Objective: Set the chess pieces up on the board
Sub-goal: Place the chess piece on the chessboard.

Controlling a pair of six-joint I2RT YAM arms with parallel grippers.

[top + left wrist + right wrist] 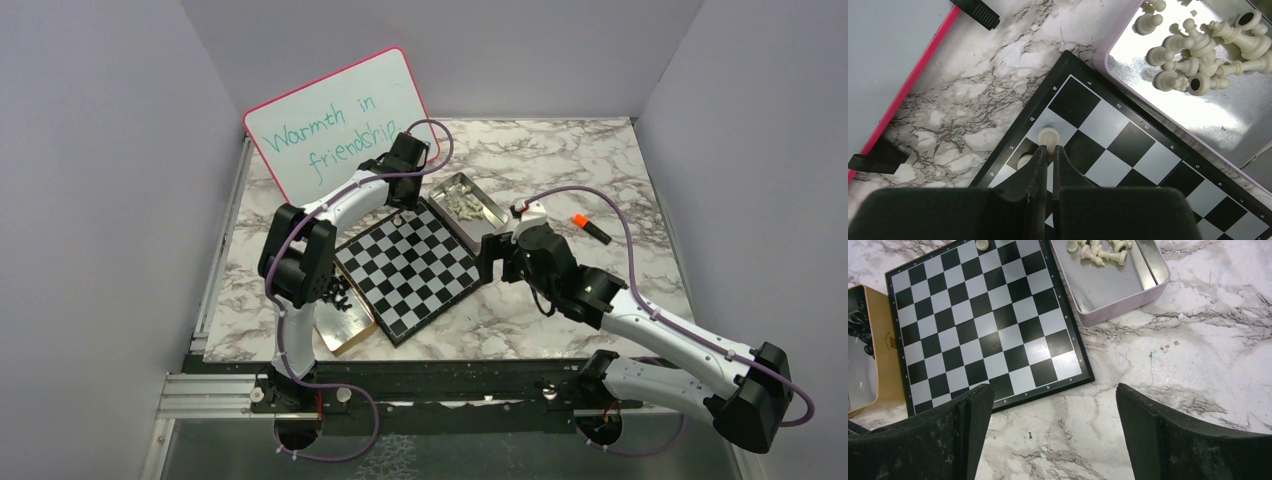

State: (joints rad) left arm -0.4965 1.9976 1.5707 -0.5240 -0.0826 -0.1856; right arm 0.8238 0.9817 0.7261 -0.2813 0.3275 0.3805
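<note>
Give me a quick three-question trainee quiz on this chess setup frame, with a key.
1. True or false: the right gripper is shut on a chessman.
2. Multiple choice: the loose cream-white pieces lie heaped in A) the silver tin, B) a tan box, C) a pile on the whiteboard.
3. Short answer: what colour are the chess pieces in the tan box beside the board?

Key: 1. False; its jaws stand wide open above the marble table, just off the board's edge. 2. A. 3. Black.
</note>
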